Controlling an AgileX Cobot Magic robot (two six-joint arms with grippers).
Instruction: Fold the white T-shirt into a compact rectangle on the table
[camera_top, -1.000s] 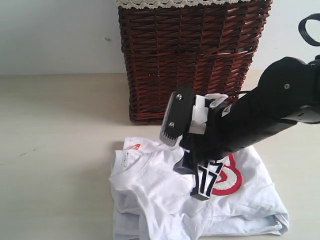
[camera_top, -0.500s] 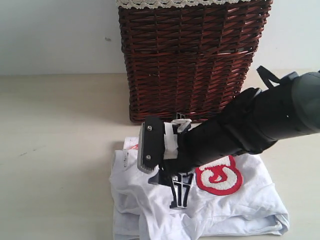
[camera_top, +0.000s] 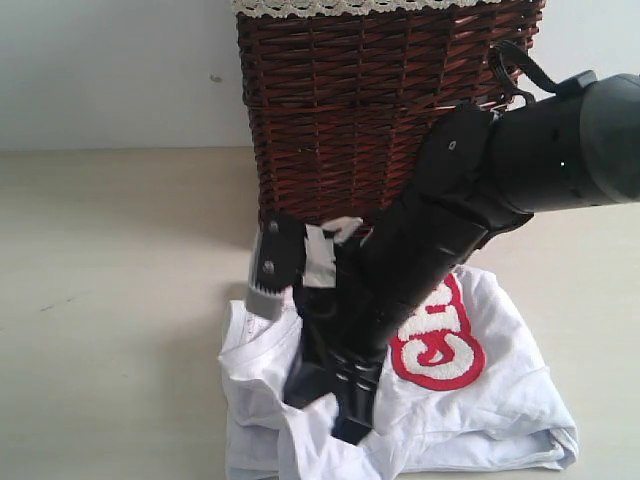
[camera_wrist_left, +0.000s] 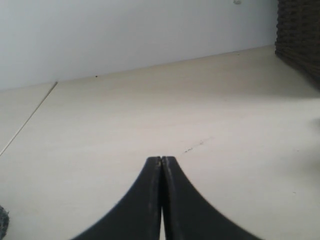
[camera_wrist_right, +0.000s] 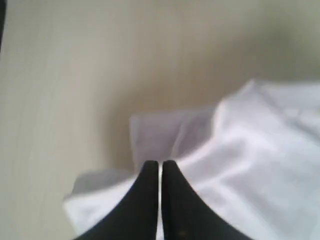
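Right fingers (camera_wrist_right: 144, 200) swung across to white T-shirt (camera_top: 480, 400) left edge, just snapped together, apparently pinching cloth: grasp ready for next fold. Left fingers (camera_wrist_left: 142, 200) together, idle above surface (camera_wrist_left: 100, 125).

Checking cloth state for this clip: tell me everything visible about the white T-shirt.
The white T-shirt lies crumpled and partly folded on the table, on the camera's side of the wicker basket. It looks like soft white cotton, bunched in layered folds along its near edge. A red patch with white lettering faces up, partly hidden. The right gripper appears closed on a fold toward the shirt's left in the exterior view.
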